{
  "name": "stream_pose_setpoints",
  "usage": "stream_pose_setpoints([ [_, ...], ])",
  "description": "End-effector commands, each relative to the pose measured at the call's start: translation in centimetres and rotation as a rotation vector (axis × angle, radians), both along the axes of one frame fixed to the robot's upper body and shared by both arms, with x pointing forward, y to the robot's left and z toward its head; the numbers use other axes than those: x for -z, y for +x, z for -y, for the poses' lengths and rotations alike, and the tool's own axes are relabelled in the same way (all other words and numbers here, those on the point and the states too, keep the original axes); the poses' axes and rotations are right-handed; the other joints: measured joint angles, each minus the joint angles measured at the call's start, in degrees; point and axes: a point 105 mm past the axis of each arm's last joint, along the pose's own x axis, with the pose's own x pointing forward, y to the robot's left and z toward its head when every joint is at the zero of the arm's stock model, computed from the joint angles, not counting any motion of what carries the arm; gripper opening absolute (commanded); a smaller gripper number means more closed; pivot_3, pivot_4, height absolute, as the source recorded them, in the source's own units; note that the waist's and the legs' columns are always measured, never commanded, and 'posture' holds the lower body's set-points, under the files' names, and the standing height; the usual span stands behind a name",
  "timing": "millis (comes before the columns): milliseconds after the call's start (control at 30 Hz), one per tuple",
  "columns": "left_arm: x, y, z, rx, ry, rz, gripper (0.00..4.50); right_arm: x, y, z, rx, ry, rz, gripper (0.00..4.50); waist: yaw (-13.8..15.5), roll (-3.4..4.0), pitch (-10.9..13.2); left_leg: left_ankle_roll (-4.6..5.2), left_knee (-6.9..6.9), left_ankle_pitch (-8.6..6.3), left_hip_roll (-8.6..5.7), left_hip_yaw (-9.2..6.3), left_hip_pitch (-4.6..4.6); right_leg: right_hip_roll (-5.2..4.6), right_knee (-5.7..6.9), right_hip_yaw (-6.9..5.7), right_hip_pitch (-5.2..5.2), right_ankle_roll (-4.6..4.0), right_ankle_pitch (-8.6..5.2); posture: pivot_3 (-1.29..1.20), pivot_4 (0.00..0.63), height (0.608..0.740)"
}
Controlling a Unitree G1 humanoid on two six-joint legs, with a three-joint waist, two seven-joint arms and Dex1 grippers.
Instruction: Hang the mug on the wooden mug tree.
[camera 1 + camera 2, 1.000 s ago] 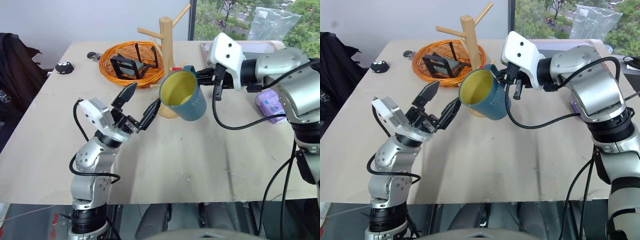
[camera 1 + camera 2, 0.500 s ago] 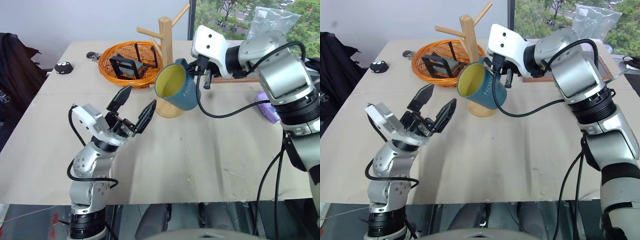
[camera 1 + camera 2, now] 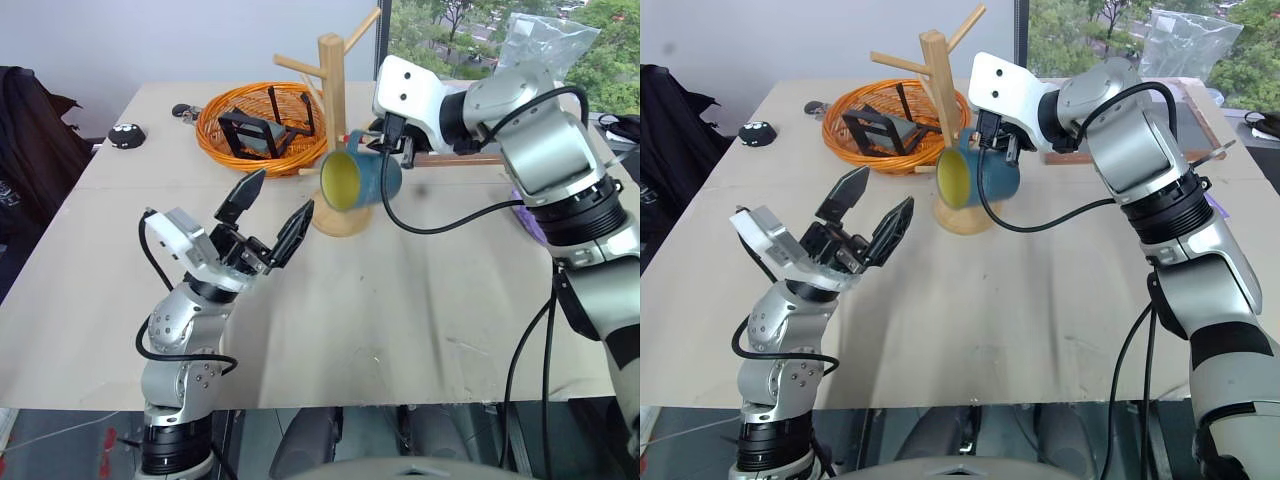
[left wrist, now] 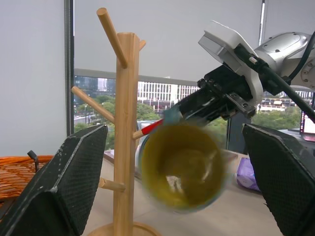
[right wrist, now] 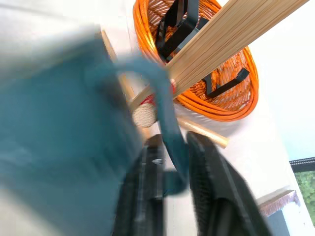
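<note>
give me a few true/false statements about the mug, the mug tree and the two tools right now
1. The mug has its handle around the red-tipped peg of the wooden mug tree. True.
2. The left tool is holding the mug. False: it is open, apart from the mug, with nothing between its fingers.
3. The mug's yellow inside faces toward the left tool. True.
4. The mug stands upright on the table. False: it is tipped on its side, up at the peg.
5. The right tool has its fingers on either side of the mug's handle. True.
6. The orange wicker basket holds the mug. False: it holds dark objects.
</note>
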Motion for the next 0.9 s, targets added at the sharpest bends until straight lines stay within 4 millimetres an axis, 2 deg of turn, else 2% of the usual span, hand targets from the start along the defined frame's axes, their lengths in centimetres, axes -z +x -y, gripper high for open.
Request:
stream_pose_setpoints([
  [33, -0.6, -0.3, 0.2, 0.012, 0.001, 0.039, 4.50, -3.0, -0.1, 0.1, 0.003, 0.052, 0.084, 2.86, 0.0, 0.00, 0.0, 0.00, 0.00, 0.00, 0.00, 0.00, 0.00, 0.00, 0.00, 0.00, 0.00, 0.00, 0.00, 0.00, 0.150, 0.740],
  [133, -0.4, -0.3, 0.2, 0.016, 0.007, 0.036, 4.50, -3.9, 0.2, 0.6, 0.030, 0.090, 0.090, 4.28, 0.0, 0.00, 0.0, 0.00, 0.00, 0.00, 0.00, -0.01, 0.00, 0.00, 0.00, 0.00, -0.01, 0.00, 0.00, 0.00, 0.150, 0.740],
  [167, -0.4, -0.3, 0.2, 0.017, 0.008, 0.036, 4.50, -4.1, 0.2, 0.8, 0.040, 0.106, 0.089, 4.43, 0.0, 0.00, 0.0, 0.00, 0.00, 0.00, 0.00, 0.00, 0.00, 0.00, 0.00, 0.00, 0.00, 0.00, 0.00, 0.00, 0.150, 0.740],
  [233, -0.4, -0.4, 0.3, 0.020, 0.011, 0.035, 4.50, -4.6, 0.3, 1.7, 0.066, 0.153, 0.077, 4.43, 0.0, 0.00, 0.0, 0.00, 0.00, 0.00, 0.00, 0.00, -0.01, 0.00, -0.01, 0.00, -0.01, 0.00, 0.00, 0.00, 0.150, 0.740],
  [400, -0.4, -0.5, 0.4, 0.022, 0.026, 0.027, 4.50, -2.9, -1.0, 4.6, 0.102, 0.309, -0.074, 4.43, 0.4, -0.02, 0.0, 0.00, 0.00, 0.00, -0.01, -0.11, -0.09, -0.02, -0.05, -0.10, 0.01, 0.00, 0.00, 0.00, 0.150, 0.740],
  [467, 0.3, -0.6, 0.6, 0.032, 0.063, -0.002, 4.50, -0.7, -2.1, 6.3, 0.117, 0.406, -0.159, 4.43, 0.4, -0.10, -0.1, 0.01, 0.00, -0.01, -0.02, -0.08, -0.09, -0.04, -0.05, -0.06, 0.00, 0.00, 0.00, 0.00, 0.150, 0.740],
  [567, 1.6, -0.7, 1.0, 0.042, 0.125, -0.058, 4.50, 1.6, -4.0, 7.4, 0.076, 0.528, -0.174, 4.43, 0.3, -0.07, 0.0, 0.01, 0.00, -0.01, -0.02, -0.06, -0.09, -0.06, -0.03, -0.04, 0.01, 0.00, 0.00, 0.00, 0.150, 0.740],
  [667, 4.5, -1.0, 1.1, 0.056, 0.205, -0.210, 4.50, 6.5, -7.3, 9.4, 0.092, 0.715, -0.240, 4.43, 0.3, -0.15, -0.1, 0.01, -0.12, -0.01, 0.01, -0.14, -0.07, -0.03, -0.03, -0.07, 0.03, 0.00, -0.01, 0.00, 0.150, 0.740],
  [767, 8.0, -1.4, 0.7, 0.035, 0.293, -0.387, 4.50, 12.2, -9.2, 12.3, 0.269, 0.738, -0.324, 4.43, 0.4, -0.01, -0.1, 0.02, -0.18, -0.02, 0.02, -0.09, -0.01, 0.00, -0.03, -0.03, 0.02, 0.00, -0.02, 0.00, 0.150, 0.740],
  [900, 11.9, -2.1, -0.1, -0.017, 0.462, -0.514, 4.50, 16.8, -11.5, 14.9, 0.400, 0.777, -0.322, 4.43, 0.1, 0.03, 0.0, 0.28, -0.15, -0.15, -0.04, 0.13, 0.27, -0.02, 0.03, 0.20, 0.16, 0.03, 0.00, 0.00, 0.150, 0.740],
])
